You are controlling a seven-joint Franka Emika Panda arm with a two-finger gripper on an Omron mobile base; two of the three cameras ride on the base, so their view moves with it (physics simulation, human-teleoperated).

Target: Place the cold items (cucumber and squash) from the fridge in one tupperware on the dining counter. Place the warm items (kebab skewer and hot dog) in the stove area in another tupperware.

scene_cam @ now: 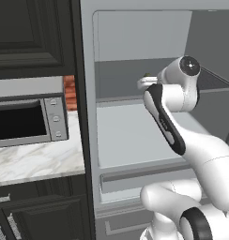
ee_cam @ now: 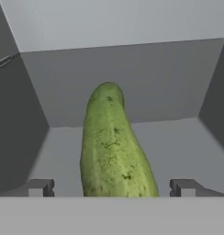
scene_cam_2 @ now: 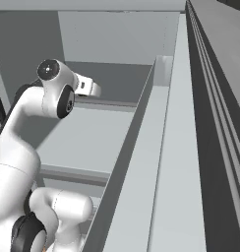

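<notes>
Reaching into the fridge [scene_cam: 135, 140], the gripper [ee_cam: 111, 188] has its fingers spread wide around the cucumber [ee_cam: 114, 147], which lies lengthwise straight ahead between them.

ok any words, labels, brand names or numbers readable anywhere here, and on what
None can be read.
Microwave: its control panel has three round knobs or buttons, with no legible marks.
Cucumber: plain green skin, no sticker.
Fridge shelves and walls: bare grey, no label.
Gripper, open around the cucumber: no marking visible on it.
</notes>
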